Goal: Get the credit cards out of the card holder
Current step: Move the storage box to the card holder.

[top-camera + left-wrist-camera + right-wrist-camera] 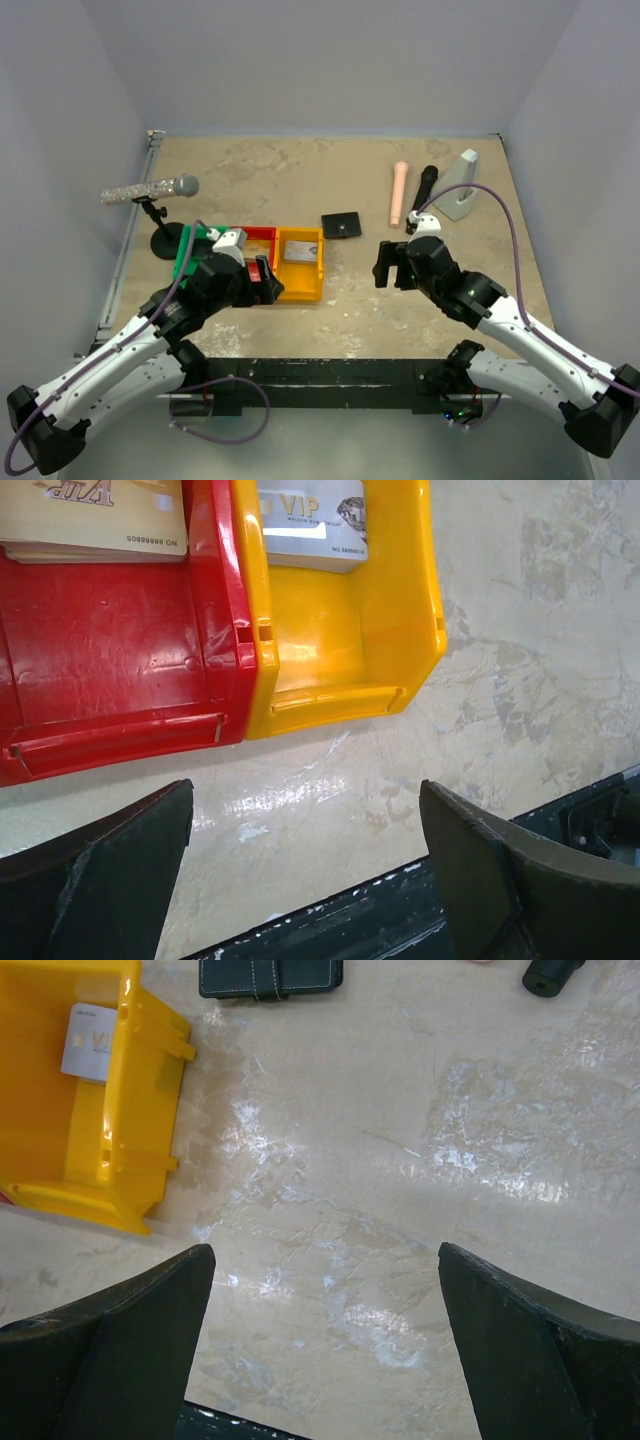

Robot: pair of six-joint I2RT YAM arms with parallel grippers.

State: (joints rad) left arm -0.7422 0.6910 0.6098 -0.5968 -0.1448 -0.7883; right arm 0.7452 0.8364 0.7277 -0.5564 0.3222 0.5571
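Observation:
The card holder is a flat black wallet lying shut on the table right of the bins; its near edge shows in the right wrist view. A silvery grey card lies in the yellow bin, and also shows in the right wrist view. A tan card lies in the red bin. The dark card is partly in view in the green bin. My left gripper is open and empty, just in front of the red and yellow bins. My right gripper is open and empty over bare table, short of the wallet.
The green bin joins the red and yellow ones and is partly hidden by my left arm. A microphone on a stand is at back left. A pink cylinder, a black cylinder and a grey wedge lie at back right.

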